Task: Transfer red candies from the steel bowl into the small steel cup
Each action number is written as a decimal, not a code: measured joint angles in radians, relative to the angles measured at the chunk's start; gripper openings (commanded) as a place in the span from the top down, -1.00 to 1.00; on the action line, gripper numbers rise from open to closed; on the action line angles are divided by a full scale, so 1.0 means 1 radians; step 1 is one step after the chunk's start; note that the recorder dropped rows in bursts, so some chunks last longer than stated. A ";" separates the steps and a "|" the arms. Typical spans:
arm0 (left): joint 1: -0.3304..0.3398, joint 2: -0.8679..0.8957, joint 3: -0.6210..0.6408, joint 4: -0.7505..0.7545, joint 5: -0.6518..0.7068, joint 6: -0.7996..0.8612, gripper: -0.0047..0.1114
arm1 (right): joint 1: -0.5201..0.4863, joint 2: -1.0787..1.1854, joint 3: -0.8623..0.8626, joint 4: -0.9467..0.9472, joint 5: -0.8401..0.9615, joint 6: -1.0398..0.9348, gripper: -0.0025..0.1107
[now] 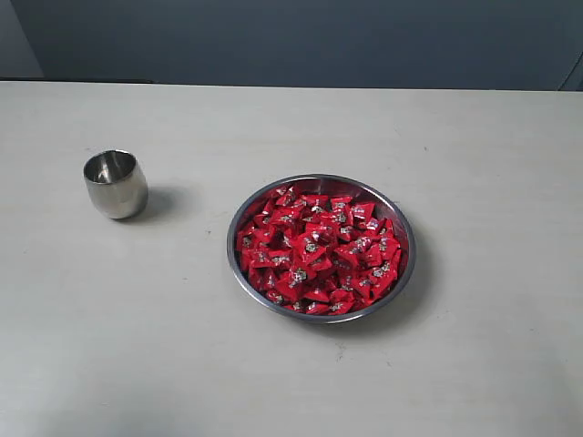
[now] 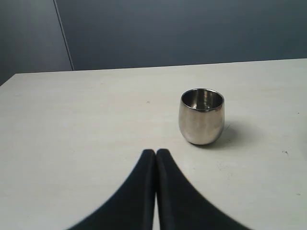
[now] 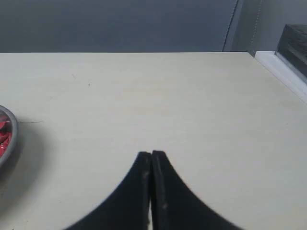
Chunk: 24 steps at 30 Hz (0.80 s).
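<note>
One bowl (image 1: pixel 230 255), one cup (image 1: pixel 116 184), two grippers; candies (image 1: pixel 319 250) all in the bowl.
Candies: several dozen, heaped, too many to count exactly. Bowl sits centre-right on the table (image 1: pixel 455 146); cup stands upright to its left, well apart. Left gripper (image 2: pixel 156 152): jaws pressed together, gripping nothing, well short of the cup. Right gripper (image 3: pixel 151 154): likewise closed, away from the bowl.

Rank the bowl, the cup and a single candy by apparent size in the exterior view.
1. bowl, by far the widest
2. cup
3. candy, clearly smaller than the cup
</note>
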State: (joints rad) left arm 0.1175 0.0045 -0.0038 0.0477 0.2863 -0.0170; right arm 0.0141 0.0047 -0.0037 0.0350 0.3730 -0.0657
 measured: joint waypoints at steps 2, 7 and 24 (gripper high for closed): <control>0.000 0.000 0.000 0.000 0.000 0.000 0.91 | 0.000 0.000 0.000 0.000 0.000 0.000 0.97; 0.000 0.000 0.000 0.000 0.000 0.000 0.91 | 0.000 0.000 0.000 0.000 0.000 0.000 0.97; 0.000 0.000 0.000 0.000 0.000 0.000 0.91 | 0.000 0.000 0.002 0.186 -0.427 0.000 0.97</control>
State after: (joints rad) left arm 0.1175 0.0045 -0.0038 0.0477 0.2863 -0.0170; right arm 0.0141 0.0047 -0.0018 0.2208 -0.0536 -0.0657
